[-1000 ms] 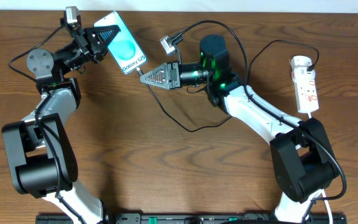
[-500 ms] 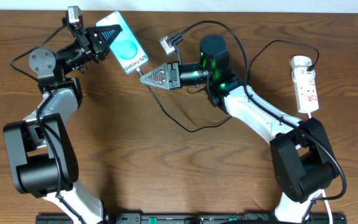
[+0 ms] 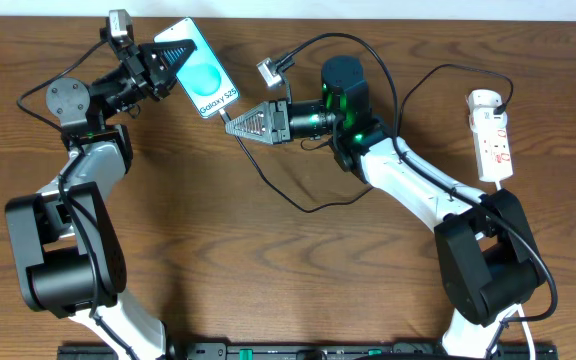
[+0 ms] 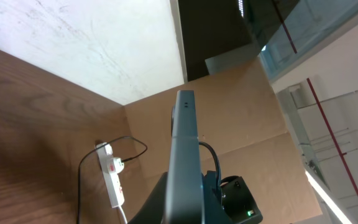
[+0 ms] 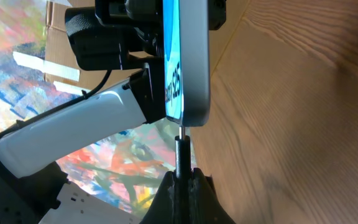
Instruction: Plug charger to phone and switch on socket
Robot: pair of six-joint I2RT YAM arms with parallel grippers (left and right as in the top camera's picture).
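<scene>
Brown wood-grain tabletop [image 3: 268, 290], seen from above, with both arms reaching to its far-left part. I read the task as partway through the first of its two steps.

**Left side.** My left gripper [image 3: 170, 62] is clamped on the phone [image 3: 203, 72] near the table's far edge. The turquoise screen faces up and the lettered end points toward the other arm. In the left wrist view the phone [image 4: 184, 155] shows edge-on between the fingers. No corner rests on the wood.

**Right side.** My right gripper [image 3: 234, 124] is closed tight on the connector end of the charger [image 5: 180, 149], aimed at the phone's lower edge. In the right wrist view the tip meets that edge of the phone [image 5: 191, 68], and a short stem shows between the fingers and the case. It touches or has just entered the port; I cannot confirm that it is fully seated.

**Far right.** The socket [image 3: 492, 140] lies well apart from both grippers, untouched. From the left wrist the socket [image 4: 112, 183] carries a plug with a thin black lead, so the mains end appears to be already in. The switch position is too small to read.

**Remaining, in my judgement:**
- Press the connector home.
- Release it.
- Take one arm across to the strip and press its switch.
</scene>
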